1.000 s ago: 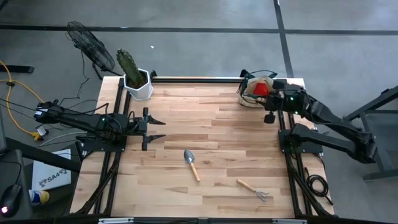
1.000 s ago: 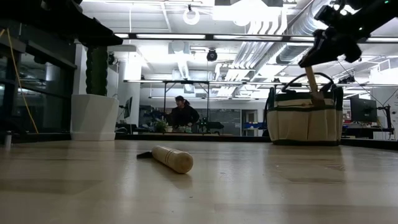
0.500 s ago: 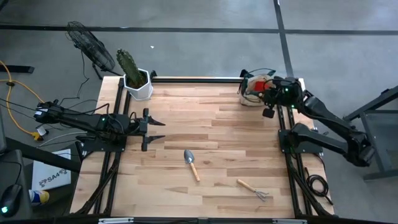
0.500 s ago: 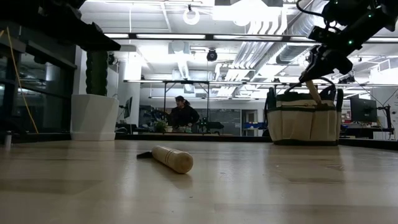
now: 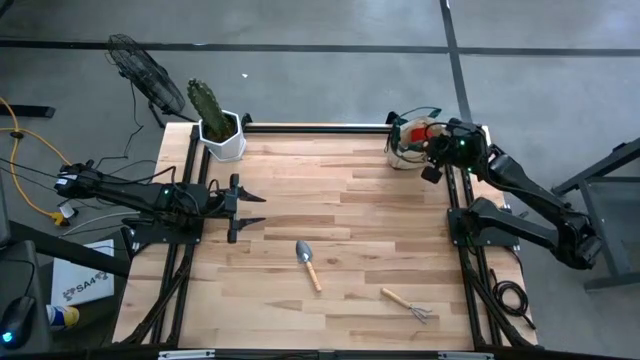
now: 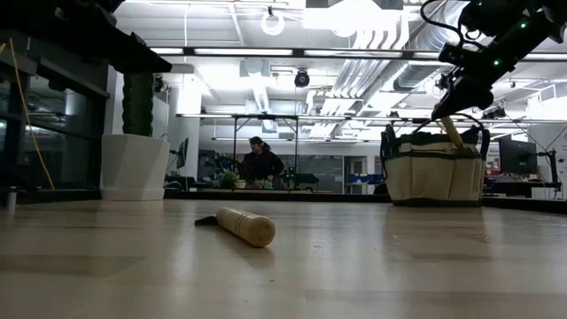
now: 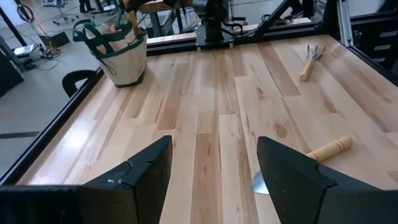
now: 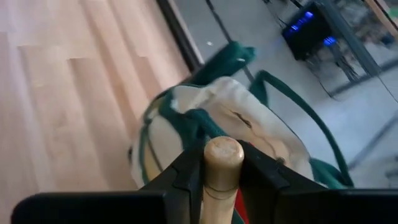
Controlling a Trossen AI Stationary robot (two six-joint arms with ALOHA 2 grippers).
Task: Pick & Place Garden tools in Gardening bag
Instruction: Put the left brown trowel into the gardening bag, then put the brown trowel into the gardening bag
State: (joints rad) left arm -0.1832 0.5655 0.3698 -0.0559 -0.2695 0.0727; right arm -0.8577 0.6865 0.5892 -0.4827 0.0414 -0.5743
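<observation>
The tan gardening bag (image 5: 405, 150) with green trim stands at the table's far right corner; it also shows in the low view (image 6: 434, 177) and the right wrist view (image 8: 186, 118). A red piece (image 5: 419, 132) lies inside it. My right gripper (image 5: 428, 158) hovers over the bag, shut on a wooden-handled tool (image 6: 452, 133). A trowel (image 5: 308, 263) and a small rake (image 5: 408, 303) lie flat on the table near the front. My left gripper (image 5: 255, 207) is open and empty at the table's left side. My right gripper pinches the tool's wooden handle (image 8: 221, 177) between its two fingers, which lie across it. The handle's rounded free end (image 8: 222, 151) sticks out past the fingertips. The gripper slants down from above the bag. The wood (image 6: 454, 137) slants down into the bag's mouth, its lower end hidden by the rim.
A white hexagonal pot with a cactus (image 5: 222, 135) stands at the far left corner. Black frame rails (image 5: 455, 215) run along the table's left and right sides. The middle of the table (image 5: 340, 200) is bare wood. A person (image 6: 260, 164) sits far behind.
My right gripper has gone down toward the bag and slightly toward the table's far edge. The wooden handle it carries has sunk lower into the bag's mouth.
</observation>
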